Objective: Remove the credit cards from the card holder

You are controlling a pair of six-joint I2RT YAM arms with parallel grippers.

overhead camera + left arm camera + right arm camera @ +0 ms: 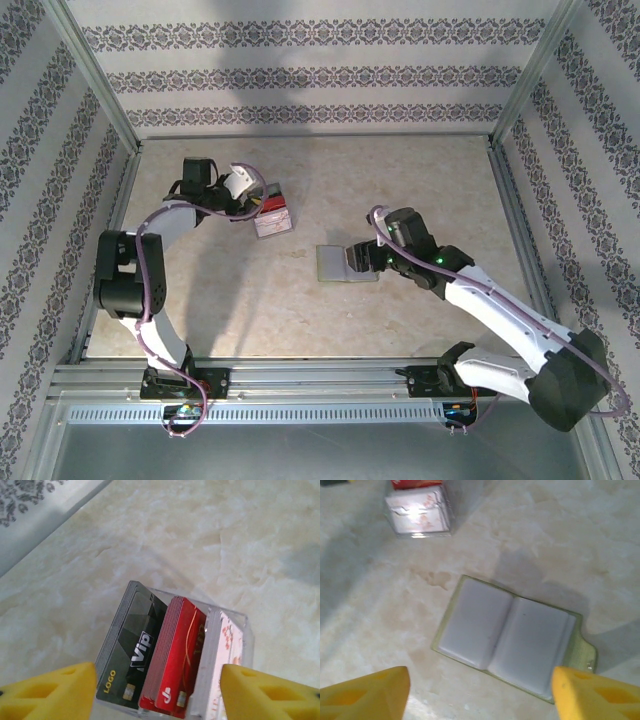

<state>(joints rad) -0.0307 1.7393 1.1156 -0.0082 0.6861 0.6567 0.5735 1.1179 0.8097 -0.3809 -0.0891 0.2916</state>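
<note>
Left of the card holder (512,640), credit cards (172,655) in clear box (244,630)

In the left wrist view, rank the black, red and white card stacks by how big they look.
Largest: black card stack.
Then: red card stack.
Smallest: white card stack, though a yellow fingertip hides part, so that's unsure.

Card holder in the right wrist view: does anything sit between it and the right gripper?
Nothing visible does. The card holder lies open and flat on the table, straight ahead of the open right gripper, with nothing on top of it. The clear card box stands apart, beyond the holder.
</note>
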